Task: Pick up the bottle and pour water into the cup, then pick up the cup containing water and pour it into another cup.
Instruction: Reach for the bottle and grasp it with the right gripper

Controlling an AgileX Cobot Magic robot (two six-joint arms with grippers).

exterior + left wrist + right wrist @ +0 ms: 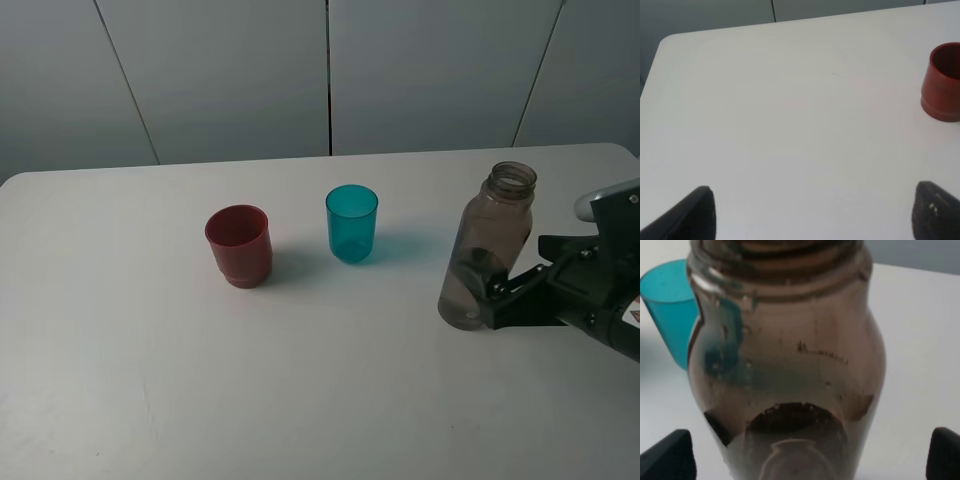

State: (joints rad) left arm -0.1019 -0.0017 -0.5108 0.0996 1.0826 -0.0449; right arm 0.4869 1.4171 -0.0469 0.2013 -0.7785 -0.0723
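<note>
Straddling the tall translucent smoky grey-brown plastic bottle (490, 235) near the right edge of the white table (300, 400), the right gripper (484, 288) has its jaws spread wide, one finger on each side of the bottle's lower body. The bottle looks upright and uncapped, its long axis vertical, directly between the fingers. The coming move, I judge, is to advance further onto it, then close, and the right arm is clearly the nearer one.

Beyond it, toward the middle of the table, stands the small translucent teal-blue plastic tumbler (351, 225). Further left, near it but apart, is the small opaque dark red plastic cup with a stepped base (239, 245). Both are mouth up.

The right wrist view settles what the high view leaves unsure: bare gaps lie between each finger and the bottle wall, so nothing is gripped yet. The left gripper (817, 215), absent from the high view, shows only in its own wrist view, jaws apart and empty over bare table, with the red cup ahead. The water level I cannot tell.
</note>
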